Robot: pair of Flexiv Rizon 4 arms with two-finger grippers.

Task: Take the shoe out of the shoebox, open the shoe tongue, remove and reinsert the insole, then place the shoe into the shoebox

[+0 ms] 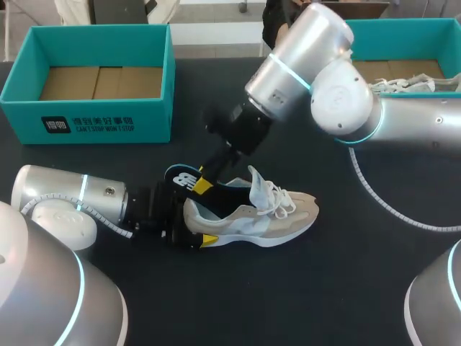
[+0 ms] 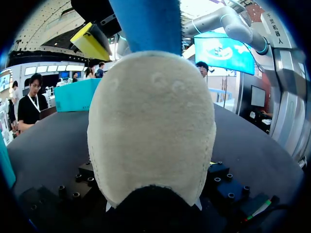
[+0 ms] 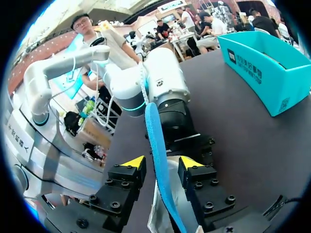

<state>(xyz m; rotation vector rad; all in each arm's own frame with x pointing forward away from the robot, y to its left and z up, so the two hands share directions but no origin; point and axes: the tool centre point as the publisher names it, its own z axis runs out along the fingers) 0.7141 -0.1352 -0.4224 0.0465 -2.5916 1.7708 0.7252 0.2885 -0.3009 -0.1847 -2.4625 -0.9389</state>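
A beige and white shoe (image 1: 259, 214) lies on its sole on the black table, toe to the right, laces loose. My left gripper (image 1: 196, 222) is shut on its heel, one yellow tip against the near side of the sole; in the left wrist view the heel (image 2: 153, 126) hides the fingers. A blue insole (image 1: 180, 176) sticks up out of the shoe's heel opening. My right gripper (image 1: 204, 180) is around that insole. In the right wrist view the insole (image 3: 158, 160) stands edge-on between the yellow tips of my right gripper (image 3: 163, 162), with a gap on each side, so it is open.
An open teal shoebox (image 1: 94, 119) stands at the back left. A second teal box (image 1: 403, 32) at the back right holds another shoe (image 1: 403, 83). A white coiled cable (image 1: 382, 202) hangs from my right arm, above the table to the right of the shoe.
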